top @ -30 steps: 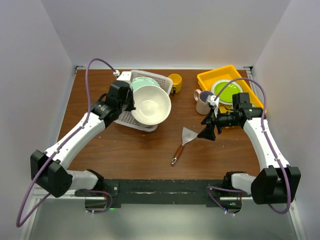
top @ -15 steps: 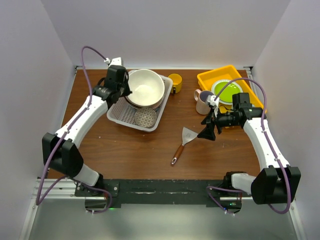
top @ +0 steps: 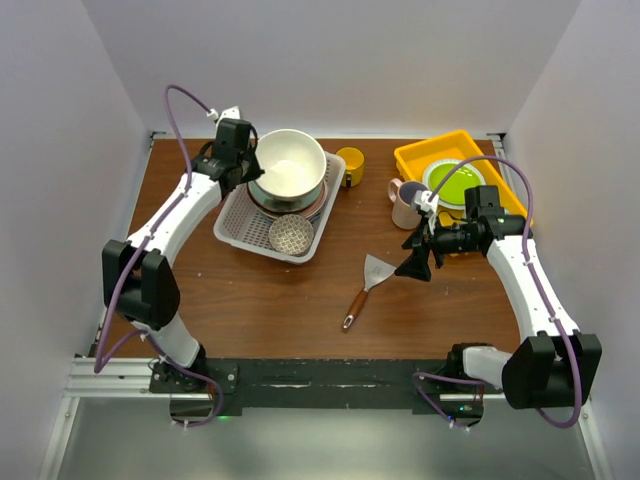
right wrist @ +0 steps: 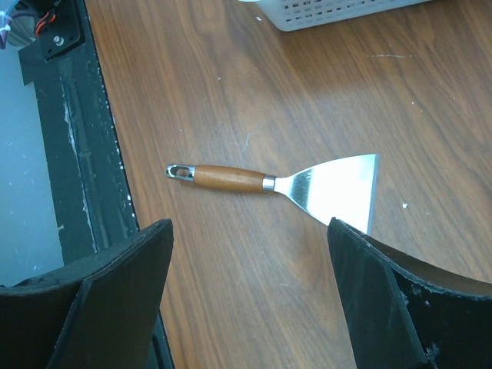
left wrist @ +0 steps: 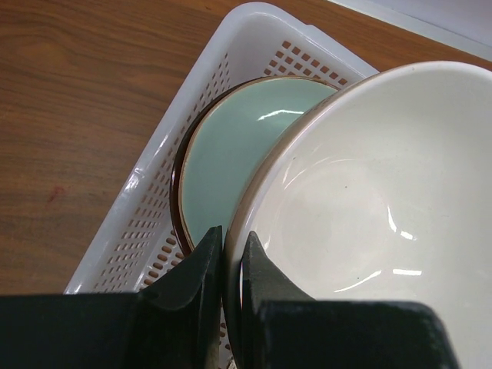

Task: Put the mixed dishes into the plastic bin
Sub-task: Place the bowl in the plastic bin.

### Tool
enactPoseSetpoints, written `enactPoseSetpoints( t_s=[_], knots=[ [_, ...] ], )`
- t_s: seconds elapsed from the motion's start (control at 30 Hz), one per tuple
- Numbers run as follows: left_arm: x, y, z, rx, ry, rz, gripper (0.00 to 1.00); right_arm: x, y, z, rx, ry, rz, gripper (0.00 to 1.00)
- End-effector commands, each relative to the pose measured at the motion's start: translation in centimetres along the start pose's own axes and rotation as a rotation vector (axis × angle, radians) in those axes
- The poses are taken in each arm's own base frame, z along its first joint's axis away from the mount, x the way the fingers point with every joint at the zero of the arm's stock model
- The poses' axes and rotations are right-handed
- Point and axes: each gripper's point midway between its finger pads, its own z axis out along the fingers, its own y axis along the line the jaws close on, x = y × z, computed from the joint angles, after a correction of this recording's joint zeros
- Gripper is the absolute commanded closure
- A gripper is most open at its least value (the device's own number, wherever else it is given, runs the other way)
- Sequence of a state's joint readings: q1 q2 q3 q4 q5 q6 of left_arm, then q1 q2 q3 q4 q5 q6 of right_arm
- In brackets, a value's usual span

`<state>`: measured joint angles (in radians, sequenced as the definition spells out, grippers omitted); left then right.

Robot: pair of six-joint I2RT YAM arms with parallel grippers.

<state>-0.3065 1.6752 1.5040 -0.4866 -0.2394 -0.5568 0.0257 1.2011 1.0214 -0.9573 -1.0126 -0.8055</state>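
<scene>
one small bowl (top: 291,233) is sitting in the bin (top: 238,228), two mugs (top: 405,203) outside. the left gripper (left wrist: 231,240), almost closed, is pinching the big bowl's rim over the plates (left wrist: 231,146). the right gripper (right wrist: 250,227) is hanging wide open over one spatula (right wrist: 323,184), holding nothing.

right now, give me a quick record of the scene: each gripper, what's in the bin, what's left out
left gripper: shut on the rim of the large cream bowl, over the plates at the far end of the plastic bin
right gripper: open, empty, above the spatula
in bin: pale green plate on top of a stack; small patterned bowl at the near end
outside bin: yellow mug by the bin's far right corner; cream mug beside the yellow tray
in tray: lime-green plate
</scene>
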Motion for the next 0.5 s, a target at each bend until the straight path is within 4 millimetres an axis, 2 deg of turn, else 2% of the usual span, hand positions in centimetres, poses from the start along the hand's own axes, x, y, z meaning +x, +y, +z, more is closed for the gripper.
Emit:
enactPoseSetpoints(
  t_s=[0.0,0.47],
  knots=[
    [-10.8,-5.1,-3.6,0.223,-0.297,-0.187,1.0,-1.4,0.1,-0.7,0.02,-0.029,-0.063,0.14],
    [-10.3,-4.8,-1.0,0.229,-0.268,-0.183,1.0,-1.3,0.1,-0.6,0.017,-0.03,-0.06,0.14]
  ],
)
